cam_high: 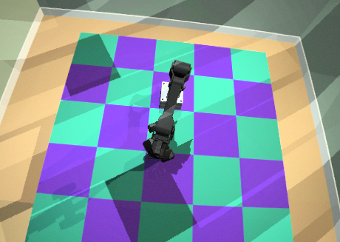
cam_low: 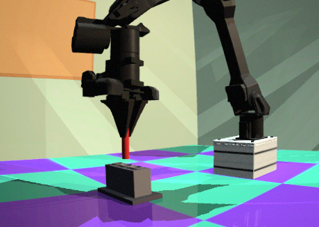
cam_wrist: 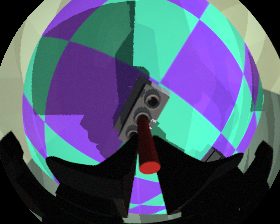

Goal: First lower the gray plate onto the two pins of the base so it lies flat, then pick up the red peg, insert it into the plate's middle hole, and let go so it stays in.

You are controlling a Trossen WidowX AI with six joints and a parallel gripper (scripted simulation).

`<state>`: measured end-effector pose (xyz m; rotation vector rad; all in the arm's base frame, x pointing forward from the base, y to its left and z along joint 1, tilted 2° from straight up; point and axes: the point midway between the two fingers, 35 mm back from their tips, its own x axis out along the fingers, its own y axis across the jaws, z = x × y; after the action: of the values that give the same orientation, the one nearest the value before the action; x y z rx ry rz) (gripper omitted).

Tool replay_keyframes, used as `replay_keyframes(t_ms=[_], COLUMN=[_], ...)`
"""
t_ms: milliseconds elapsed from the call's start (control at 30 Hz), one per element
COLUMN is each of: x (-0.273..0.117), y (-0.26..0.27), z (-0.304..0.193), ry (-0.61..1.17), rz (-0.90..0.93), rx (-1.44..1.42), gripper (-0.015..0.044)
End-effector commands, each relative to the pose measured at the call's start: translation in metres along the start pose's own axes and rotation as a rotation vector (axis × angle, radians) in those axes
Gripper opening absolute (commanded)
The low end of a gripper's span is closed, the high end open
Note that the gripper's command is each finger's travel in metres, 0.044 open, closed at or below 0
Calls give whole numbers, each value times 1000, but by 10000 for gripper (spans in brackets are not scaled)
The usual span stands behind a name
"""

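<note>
My gripper (cam_low: pixel 125 135) (cam_wrist: pixel 144 139) is shut on the upper part of the red peg (cam_low: pixel 125 149) (cam_wrist: pixel 146 150), which hangs upright. The gray plate (cam_low: pixel 121 181) (cam_wrist: pixel 161 96) is a thick block with round holes in its top, and looks flat on the wider, darker base (cam_low: pixel 154 197). In the exterior view the peg's lower end is a little above the plate's top, with a gap between them. In the wrist view that end overlaps the middle hole; exact alignment cannot be told. The arm hides plate and base in the top view.
The black arm (cam_high: pixel 174 97) (cam_low: pixel 230 49) rises from a white box-shaped mount (cam_high: pixel 164 94) (cam_low: pixel 234 160) behind the base. The floor has green and purple squares (cam_high: pixel 216 134). Dark shadows cross the squares around the base. An orange panel (cam_low: pixel 45 32) is on the wall.
</note>
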<state>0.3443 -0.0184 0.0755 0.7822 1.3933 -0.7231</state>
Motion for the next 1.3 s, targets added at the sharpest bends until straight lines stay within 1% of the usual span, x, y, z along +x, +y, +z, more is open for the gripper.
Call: replay_keyframes(t_ms=[0,900,1267], x=[0,0,14], y=[0,0,0], z=[-1,-1,-1], ry=[4,0,5], rz=[1,0,1], rx=[1,0,1], gripper=[0,0,0])
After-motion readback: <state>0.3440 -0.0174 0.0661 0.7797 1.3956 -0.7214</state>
